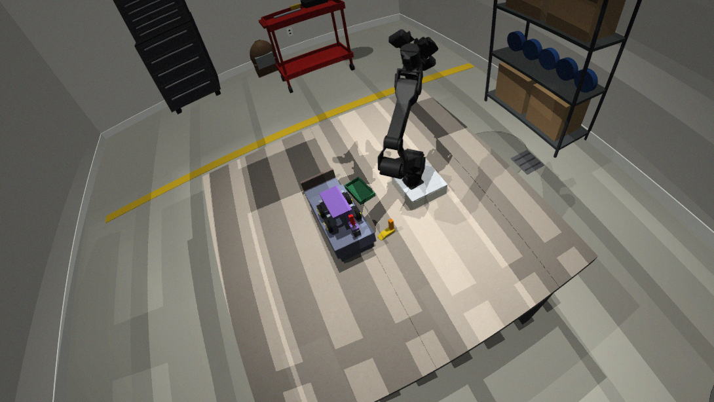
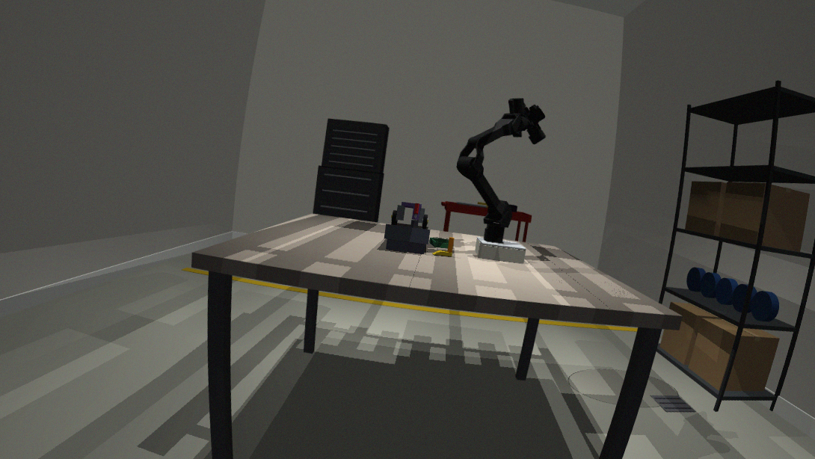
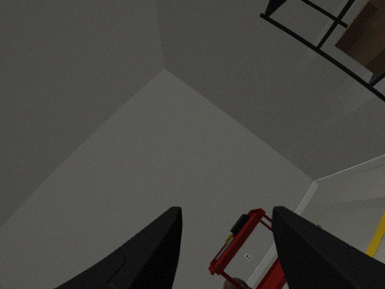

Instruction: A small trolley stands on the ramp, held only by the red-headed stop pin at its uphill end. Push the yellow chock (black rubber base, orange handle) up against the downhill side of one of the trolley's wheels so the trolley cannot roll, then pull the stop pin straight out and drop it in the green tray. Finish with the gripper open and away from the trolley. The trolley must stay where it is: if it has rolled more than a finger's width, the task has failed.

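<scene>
The trolley (image 1: 335, 201) (image 2: 413, 217) with a purple deck stands on the dark grey ramp (image 1: 357, 244) (image 2: 404, 238). The red-headed stop pin (image 1: 351, 218) stands at one end of the trolley. The yellow chock (image 1: 385, 233) (image 2: 443, 252) with its orange handle lies on the table right of the ramp, apart from the wheels. The green tray (image 1: 359, 190) (image 2: 437, 241) sits beside the ramp, near the arm's base. My gripper (image 1: 399, 37) (image 2: 527, 116) (image 3: 226, 216) is raised high above the table, far from the trolley. It points at the room's far corner, and its fingers stand partly apart with nothing between them.
The arm stands on a white block (image 1: 429, 187) (image 2: 502, 250). A red cart (image 1: 304, 40) (image 3: 248, 261) and a black drawer cabinet (image 1: 169, 54) stand by the far wall. A black shelf rack (image 1: 549, 65) (image 2: 741, 228) with boxes stands at the right.
</scene>
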Controlling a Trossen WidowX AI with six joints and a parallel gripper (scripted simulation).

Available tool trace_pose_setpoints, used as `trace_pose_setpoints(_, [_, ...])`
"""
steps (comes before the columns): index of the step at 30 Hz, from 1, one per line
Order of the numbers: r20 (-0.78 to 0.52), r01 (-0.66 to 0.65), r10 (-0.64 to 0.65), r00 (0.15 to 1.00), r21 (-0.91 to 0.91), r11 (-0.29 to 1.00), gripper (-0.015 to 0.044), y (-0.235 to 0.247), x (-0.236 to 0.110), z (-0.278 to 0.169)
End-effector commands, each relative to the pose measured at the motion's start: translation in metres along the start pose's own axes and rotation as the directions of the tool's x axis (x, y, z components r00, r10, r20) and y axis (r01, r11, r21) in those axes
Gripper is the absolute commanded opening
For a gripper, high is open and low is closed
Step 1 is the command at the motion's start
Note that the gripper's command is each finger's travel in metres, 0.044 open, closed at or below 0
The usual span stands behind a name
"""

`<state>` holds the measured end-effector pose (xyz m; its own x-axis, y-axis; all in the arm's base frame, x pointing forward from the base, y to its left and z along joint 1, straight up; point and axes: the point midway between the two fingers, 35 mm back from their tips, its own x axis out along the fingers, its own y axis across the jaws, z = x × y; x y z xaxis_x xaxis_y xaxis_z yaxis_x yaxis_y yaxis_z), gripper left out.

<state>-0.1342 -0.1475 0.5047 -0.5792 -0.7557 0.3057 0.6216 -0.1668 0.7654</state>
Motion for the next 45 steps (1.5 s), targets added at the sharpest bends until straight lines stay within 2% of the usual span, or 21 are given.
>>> trace_pose_setpoints(1, [-0.084, 0.000, -0.002, 0.996, -0.023, 1.000, 0.0190, -0.004, 0.008, -0.019])
trace_pose_setpoints(11, [-0.334, -0.057, 0.022, 0.942, -0.097, 0.994, 0.0190, -0.006, 0.018, -0.083])
trace_pose_setpoints(21, [-0.566, -0.179, 0.055, 0.823, -0.167, 0.970, 0.0190, 0.001, 0.011, -0.150])
trace_pose_setpoints(32, [-0.780, -0.383, 0.085, 0.621, -0.207, 0.900, 0.0190, 0.014, -0.020, -0.223])
trace_pose_setpoints(45, [-0.943, -0.663, 0.082, 0.324, -0.164, 0.730, 0.0190, 0.027, -0.086, -0.295])
